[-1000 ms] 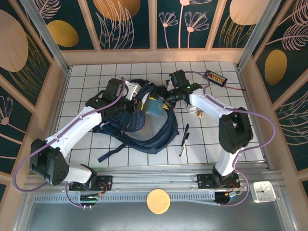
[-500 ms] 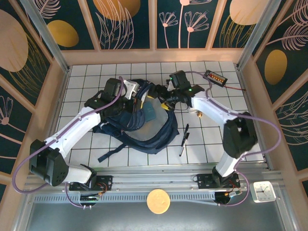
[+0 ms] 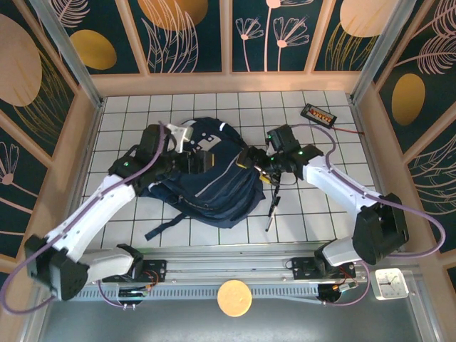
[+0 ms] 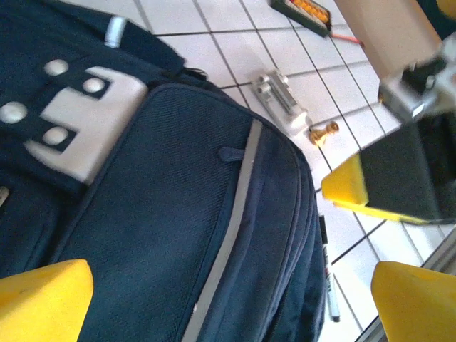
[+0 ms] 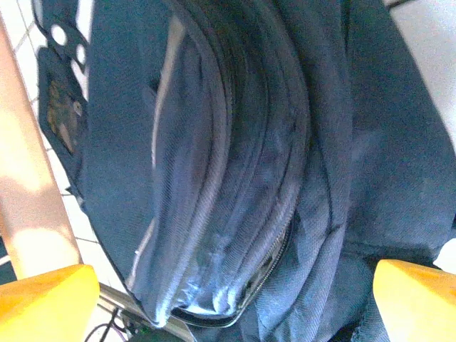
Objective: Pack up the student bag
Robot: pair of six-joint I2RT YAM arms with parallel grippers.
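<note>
Releasing the bag, the left pincer and right pincer stood apart, holding nothing. It lay mid-table, its mouth fallen shut, so that item looked packed; a pen waited beside it.

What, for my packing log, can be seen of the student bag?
The student bag is a large navy fabric backpack lying flat, front up, on the white tiled table. A grey stripe runs down its front pocket, a white patch with round studs sits near the top, and dark straps trail toward the near edge. The open left pincer and open right pincer hang at its upper part; contact cannot be told.
</note>
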